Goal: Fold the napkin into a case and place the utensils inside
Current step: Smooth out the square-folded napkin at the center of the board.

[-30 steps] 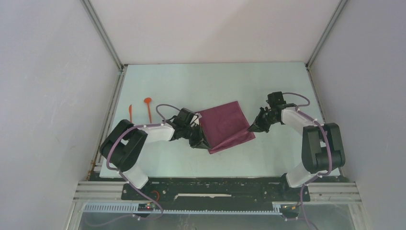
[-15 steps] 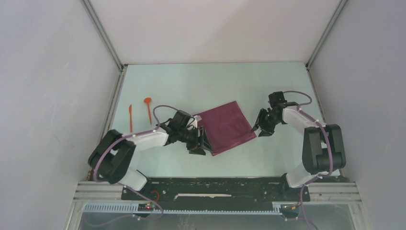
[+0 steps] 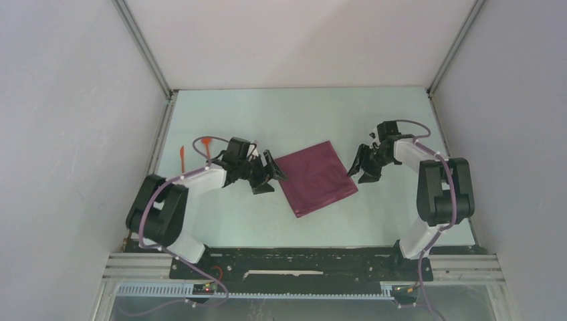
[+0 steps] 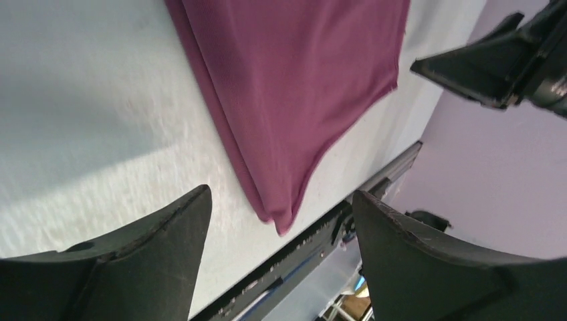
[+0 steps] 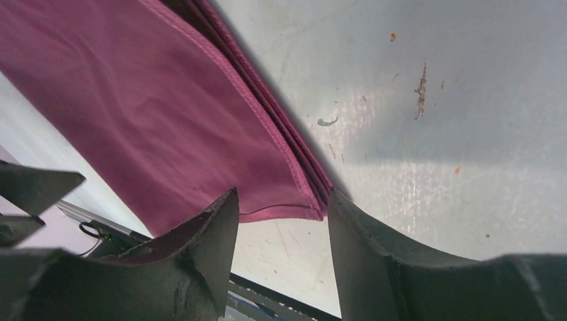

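the left claw (image 3: 274,175) and right claw (image 3: 356,172) were spread with nothing pinched; the napkin (image 3: 315,177) was best folded with edges kept lined up

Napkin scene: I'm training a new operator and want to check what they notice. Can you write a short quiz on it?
1. True or false: the left arm's fingers are clamped on the napkin.
2. Where do the orange utensils lie? A) inside the napkin B) on the table, left of the napkin, beside the left arm C) in a bowl
3. Fill in: the right arm's fingers stand ___, near the napkin's edge, with nothing gripped.
Key: 1 false, they are apart and off the cloth; 2 B; 3 open.
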{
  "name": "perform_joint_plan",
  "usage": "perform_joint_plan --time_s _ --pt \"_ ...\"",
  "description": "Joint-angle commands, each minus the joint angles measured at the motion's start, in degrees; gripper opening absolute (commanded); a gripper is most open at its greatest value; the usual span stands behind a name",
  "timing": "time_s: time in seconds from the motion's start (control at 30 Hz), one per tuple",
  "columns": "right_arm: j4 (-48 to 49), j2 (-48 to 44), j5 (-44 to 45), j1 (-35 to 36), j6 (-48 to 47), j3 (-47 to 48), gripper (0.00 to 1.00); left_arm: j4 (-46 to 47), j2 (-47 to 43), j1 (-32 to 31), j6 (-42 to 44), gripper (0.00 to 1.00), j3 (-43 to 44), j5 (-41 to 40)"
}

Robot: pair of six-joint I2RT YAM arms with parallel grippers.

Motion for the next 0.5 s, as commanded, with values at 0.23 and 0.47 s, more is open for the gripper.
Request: perform_joint_plan --time_s 0.23,0.47 --pt "0.23 2.99 1.78 2.76 0.93 -1.47 0.39 5.48 14.04 0.72 -1.49 0.52 6.55 -9.96" --pt "4.87 -7.79 2.29 6.83 9.01 -12.42 0.33 -1.66 20.89 2.98 4.23 0.31 14.94 -11.77"
